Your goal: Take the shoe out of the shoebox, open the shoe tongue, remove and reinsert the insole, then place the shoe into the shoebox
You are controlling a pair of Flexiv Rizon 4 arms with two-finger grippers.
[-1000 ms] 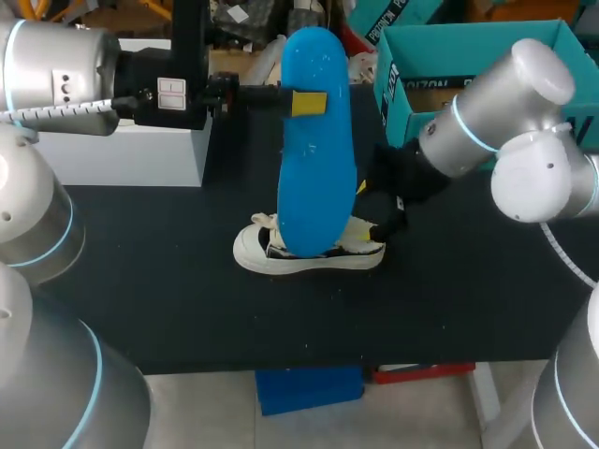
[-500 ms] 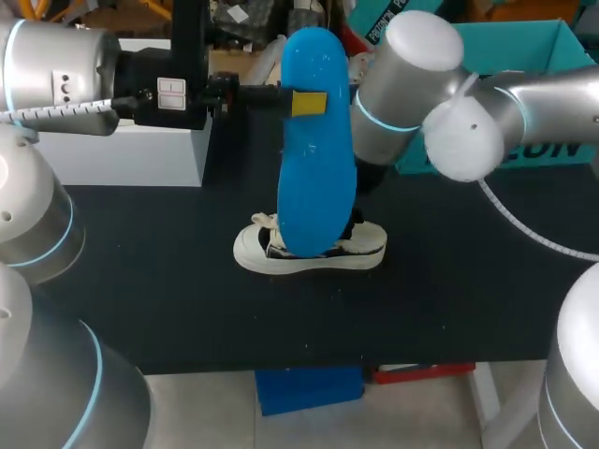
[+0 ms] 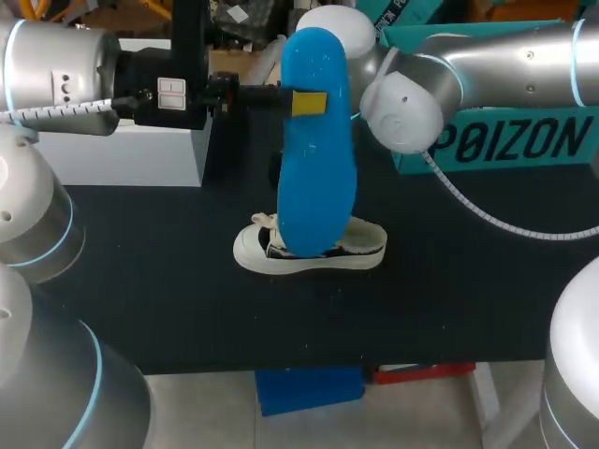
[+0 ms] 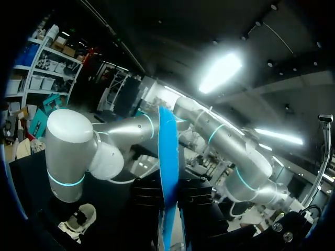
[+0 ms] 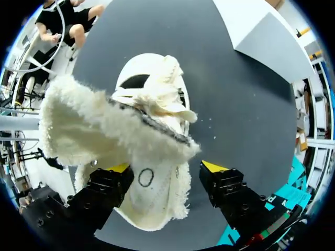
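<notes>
My left gripper (image 3: 309,103) is shut on the upper part of a blue insole (image 3: 316,150), which it holds upright over the middle of the table. The left wrist view shows the insole (image 4: 167,157) edge-on between this gripper's black fingers (image 4: 196,201). Under the insole, a white low sneaker (image 3: 309,251) lies on the black table, toe to the left. My right arm (image 3: 487,70) reaches in from the right, and the insole hides its gripper. In the right wrist view the right gripper (image 5: 166,167) hangs open above the sneaker (image 5: 157,209), its fleecy tongue (image 5: 104,130) raised toward the camera.
A teal shoebox (image 3: 510,140) stands at the back right, partly behind my right arm. A white box (image 3: 131,150) stands at the back left. Black tabletop (image 3: 168,299) lies bare in front of the sneaker.
My right arm has moved left from the sneaker's heel, staying low, behind the insole. The insole, the left gripper and the sneaker have stayed in place.
</notes>
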